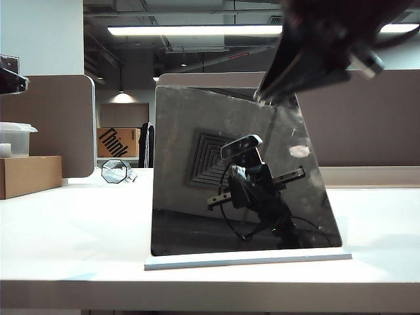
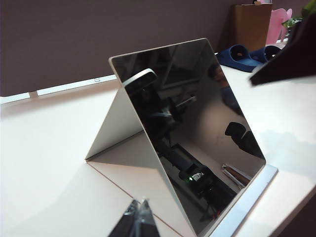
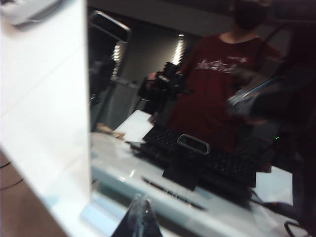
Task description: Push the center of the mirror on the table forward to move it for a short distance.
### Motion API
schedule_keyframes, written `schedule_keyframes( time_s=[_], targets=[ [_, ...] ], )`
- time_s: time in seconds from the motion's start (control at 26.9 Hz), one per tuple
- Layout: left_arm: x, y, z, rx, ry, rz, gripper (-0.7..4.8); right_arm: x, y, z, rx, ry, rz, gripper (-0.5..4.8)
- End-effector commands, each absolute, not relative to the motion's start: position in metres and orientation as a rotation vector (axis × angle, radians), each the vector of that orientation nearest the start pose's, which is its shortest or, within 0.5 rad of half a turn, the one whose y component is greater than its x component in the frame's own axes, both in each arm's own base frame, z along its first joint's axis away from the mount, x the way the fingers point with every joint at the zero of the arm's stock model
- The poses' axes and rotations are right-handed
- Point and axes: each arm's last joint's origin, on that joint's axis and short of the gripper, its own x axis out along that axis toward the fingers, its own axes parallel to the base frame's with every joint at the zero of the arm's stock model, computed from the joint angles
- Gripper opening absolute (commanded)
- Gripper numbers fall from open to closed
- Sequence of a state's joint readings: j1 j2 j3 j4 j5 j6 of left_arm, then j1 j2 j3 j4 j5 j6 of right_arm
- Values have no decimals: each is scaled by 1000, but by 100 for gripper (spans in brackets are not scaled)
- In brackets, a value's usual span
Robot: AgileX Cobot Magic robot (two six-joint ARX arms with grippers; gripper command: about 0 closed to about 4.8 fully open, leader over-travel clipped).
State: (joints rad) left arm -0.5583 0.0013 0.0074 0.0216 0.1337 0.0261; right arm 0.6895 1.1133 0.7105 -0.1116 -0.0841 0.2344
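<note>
The mirror [image 1: 239,170] stands near the front edge of the white surface [image 1: 72,230], roughly in the middle of the exterior view. Its dark reflective panel leans back on a folded rear support, and a thin pale base strip [image 1: 248,261] projects in front of its lower edge. The left wrist view shows the panel, rear leaf and floor leaf forming a tent shape.

**Handling properties (judgement)**
- Weight: the panel and support look thin, so the assembly is probably light and will slide under modest force.
- Stiffness: the panel appears rigid; the hinge at the top edge may flex.
- Friction: the surface looks smooth, so the base should slide rather than catch.
- Fragility: a frameless reflective face may scratch or crack. Apply slow, even pressure.

**Contact point (judgement)**
Press at the horizontal centre of the panel, low down near the base strip. A high push may tip or fold the stand; an off-centre push will rotate it.

**Gripper status**
- Right gripper [image 1: 275,88]: at the upper right part of the mirror in the exterior view, its tip at or just in front of the top edge; contact cannot be confirmed. Its fingers [image 3: 139,219] appear closed together, holding nothing.
- Left gripper [image 2: 138,219]: well above the surface beside the mirror, near the open side of the stand, apart from it. Its fingers appear closed together, holding nothing.

A small octagonal glass object [image 1: 115,171] lies well behind and to the left.
</note>
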Motion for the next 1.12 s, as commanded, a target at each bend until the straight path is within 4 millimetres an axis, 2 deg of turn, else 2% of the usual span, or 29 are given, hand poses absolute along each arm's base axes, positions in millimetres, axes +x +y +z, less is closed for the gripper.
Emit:
schedule_keyframes(
  time_s=[0.04,0.11,0.22,0.45,0.71,0.85,1.12],
  targets=[
    [80,-55,169,18,-44,-694,-5,198,174,239,82,549,652,-5],
    [80,-55,169,18,-44,-692,-5,208,182,226,122,577,636,-5],
    [80,-55,169,18,-44,-694,-5,217,190,217,129,582,633,-5],
    [80,-55,169,18,-44,-693,-5,237,205,211,103,606,576,-5],
    [80,-55,169,18,-44,-693,-5,259,212,207,86,609,492,-5],
    [80,-55,169,18,-44,-693,-5,284,221,207,52,588,466,-5],
    [80,-55,169,18,-44,-691,-5,348,231,197,48,572,392,-5]
  ],
)
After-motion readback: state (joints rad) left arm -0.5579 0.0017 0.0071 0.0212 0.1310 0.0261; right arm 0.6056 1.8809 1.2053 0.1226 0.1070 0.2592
